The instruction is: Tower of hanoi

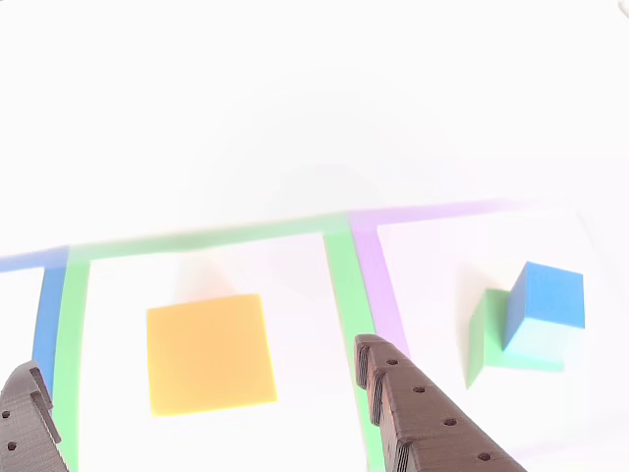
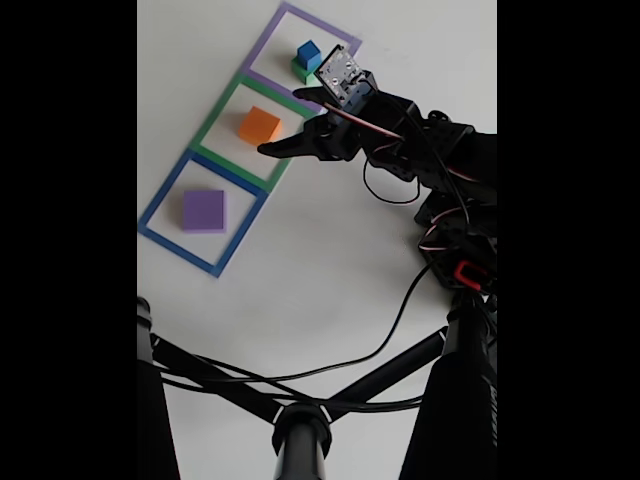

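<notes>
the white table (image 2: 330,260) carries three flat square outlines in a diagonal row in the fixed view: purple outline (image 2: 268,35) at the top, green outline (image 2: 222,100) in the middle, blue outline (image 2: 165,190) lower left. the flat purple foam slab (image 2: 204,211) lies inside the blue outline. the orange foam block (image 2: 260,125) sits inside the green one, left of centre in the other view (image 1: 209,352). the small blue foam cube (image 1: 546,305) rests on a green foam block (image 1: 486,339) at the right, inside the purple outline. the dark two-finger gripper (image 1: 201,393) hangs over the orange block, fingers spread wide, gripping nothing.
</notes>
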